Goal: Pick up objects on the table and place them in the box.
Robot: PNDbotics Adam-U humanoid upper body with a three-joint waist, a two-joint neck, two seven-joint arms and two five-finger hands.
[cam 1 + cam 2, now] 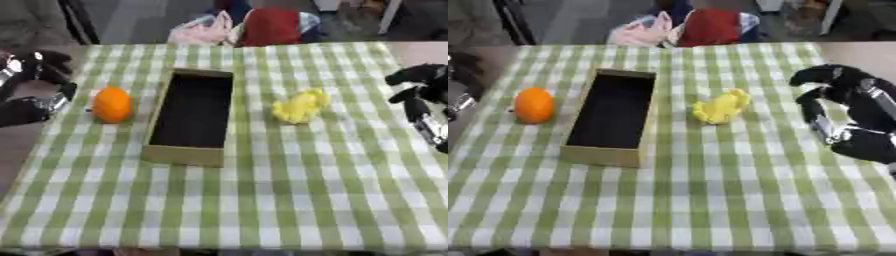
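On the worktop (262,200), spread with a green-and-white checked cloth, a long open box (194,152) lies lengthwise from near to far, a little left of the middle. Its inside is dark and nothing shows in it. Just left of the box, apart from its wall, sits an orange round fruit (112,104). To the right of the box, also apart from it, lies a yellow object (721,106) of lumpy shape; I cannot make out what it is.

Over the right side of the cloth hangs the right hand (846,107), black with silver parts. Its fingers curl downward and inward, and nothing is between them; it stands well right of the yellow object and touches neither it nor the box.

At the left edge the left hand (35,87) shows over the bare worktop beside the cloth, near the orange fruit but not touching it. It is dark and partly cut off by the edge, but its fingers stand open.

Beyond the far edge lie bundles of pink (201,30) and red (271,27) cloth.
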